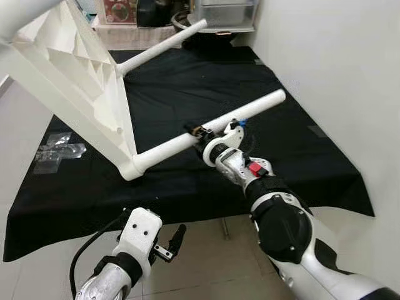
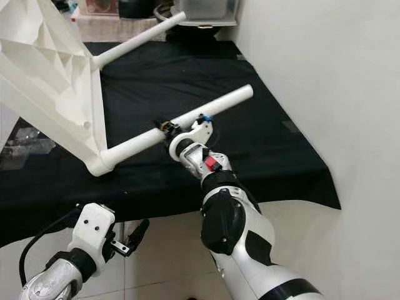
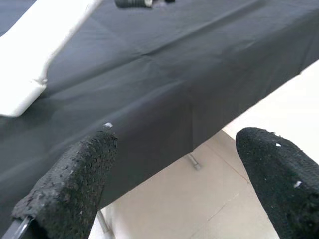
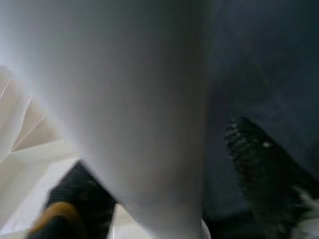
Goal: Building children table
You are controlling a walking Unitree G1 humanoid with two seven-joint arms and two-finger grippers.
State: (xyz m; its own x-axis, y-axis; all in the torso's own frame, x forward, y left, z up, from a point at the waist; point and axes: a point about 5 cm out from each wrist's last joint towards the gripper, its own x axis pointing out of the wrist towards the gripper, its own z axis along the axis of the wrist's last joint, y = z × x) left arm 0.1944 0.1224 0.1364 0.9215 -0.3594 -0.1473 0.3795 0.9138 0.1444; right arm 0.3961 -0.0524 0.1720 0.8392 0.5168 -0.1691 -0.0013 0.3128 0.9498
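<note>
- Left tool [image 1: 167,244]: nearest item, low at the front over the pale tiled floor [image 1: 206,262], just short of the bench edge. Its two black fingers [image 3: 75,184] stand wide apart with nothing between them; the wrist view looks past them at the hanging black cloth [image 1: 206,187] and the floor beneath.
- Right arm: silver and black, reaching forward from lower right up over the bench.
- Right tool [image 1: 201,132]: at the middle of the near table leg [image 1: 206,128]. The wrist view shows the white tube running between the two black fingers [image 4: 259,164], one on each side, open around it.
- Near table leg: white round tube, lying at a slant just above the cloth, its free end pointing toward the wall on the right, its other end seated in the corner socket of the table top.
- Children's table top [image 1: 75,81]: white plastic, ribbed underside facing the camera, tilted steeply with its low corner on the cloth to the left of the right tool, upper part running out of frame.
- Far table leg [image 1: 159,47]: white tube fixed to the top higher up, pointing toward the back of the bench.
- Bench: covered fully by the black cloth, set against a white wall [image 1: 337,75] on the right.
- Clear plastic bag [image 1: 56,150]: crumpled, on the cloth at the left edge, below the tilted top.
</note>
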